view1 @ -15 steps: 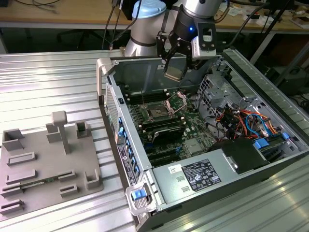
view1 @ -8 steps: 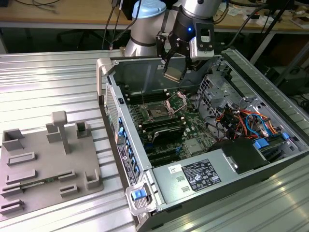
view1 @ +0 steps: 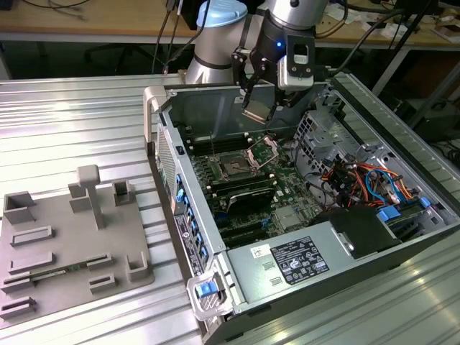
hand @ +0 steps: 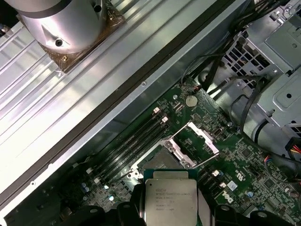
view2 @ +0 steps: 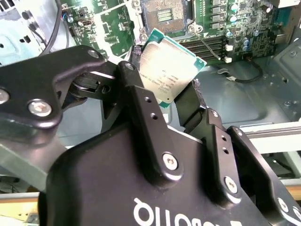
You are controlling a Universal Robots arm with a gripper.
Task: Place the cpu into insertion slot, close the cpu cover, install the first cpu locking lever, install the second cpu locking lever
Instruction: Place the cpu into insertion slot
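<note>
The gripper (view2: 162, 89) clamps the flat, dull-silver cpu (view2: 171, 66) by 2 edges; the exterior view shows it over the open computer case (view1: 208, 111); square black insertion slot (view1: 236, 167) bare; thin metal cpu cover (view1: 264, 149) raised.

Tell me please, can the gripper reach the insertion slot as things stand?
Probably yes: the gripper holds the cpu above the open case, the cpu cover stands raised, nothing covers the insertion slot.
</note>
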